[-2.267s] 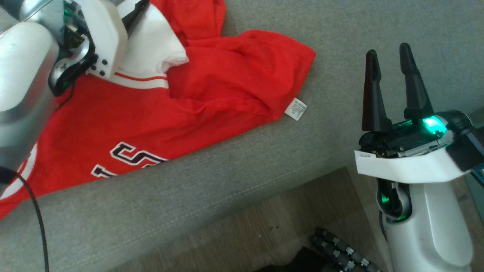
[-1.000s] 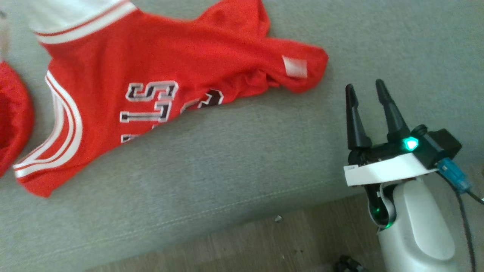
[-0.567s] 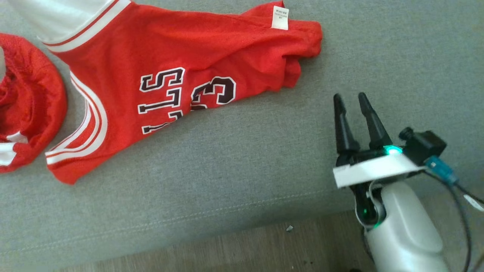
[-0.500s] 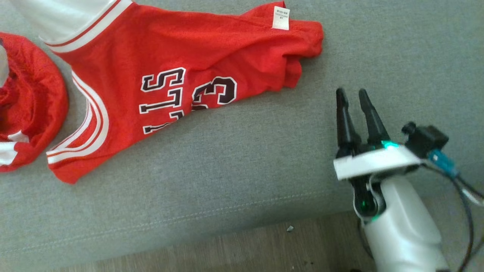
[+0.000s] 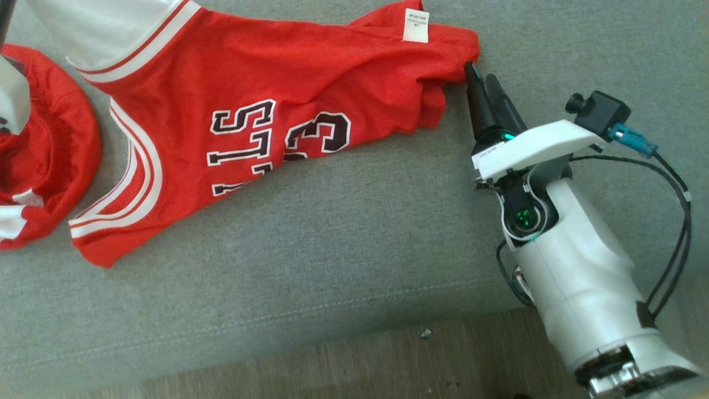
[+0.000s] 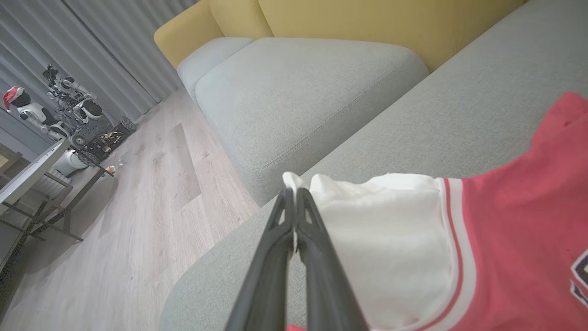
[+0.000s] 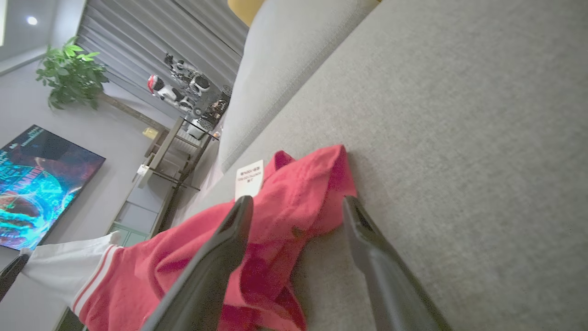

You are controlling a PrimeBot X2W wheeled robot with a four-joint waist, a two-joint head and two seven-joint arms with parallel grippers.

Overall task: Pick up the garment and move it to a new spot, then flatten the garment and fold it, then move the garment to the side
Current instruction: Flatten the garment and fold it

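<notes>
Garment (image 5: 266, 83) during flattening. The red jersey lies on the grey sofa (image 5: 332, 249), lettering upward, stretched lengthwise along the seat near its front edge. The left gripper (image 6: 294, 195) is closed tight on the edge of the white sleeve (image 6: 376, 230), pinching a thin fold of cloth between its fingertips and holding that end up off the cushion. The right gripper (image 5: 479, 75) has its jaws wide apart and grips nothing. Its fingers reach the opposite, bunched corner, just below the white label (image 5: 416, 25), and in the right wrist view the red corner sits between the two fingers, one lying over the cloth and the other on bare cushion beside it. The body of the jersey looks largely spread, but this right end is creased and doubled under. A separate heap of red cloth (image 5: 50, 144) lies at the far left; whether it belongs to the same garment cannot be told. Judged from this layout, the move to a new spot appears done and flattening is partway through. What remains is closing on the corner, pulling the cloth taut, folding it, and moving it to the side.
</notes>
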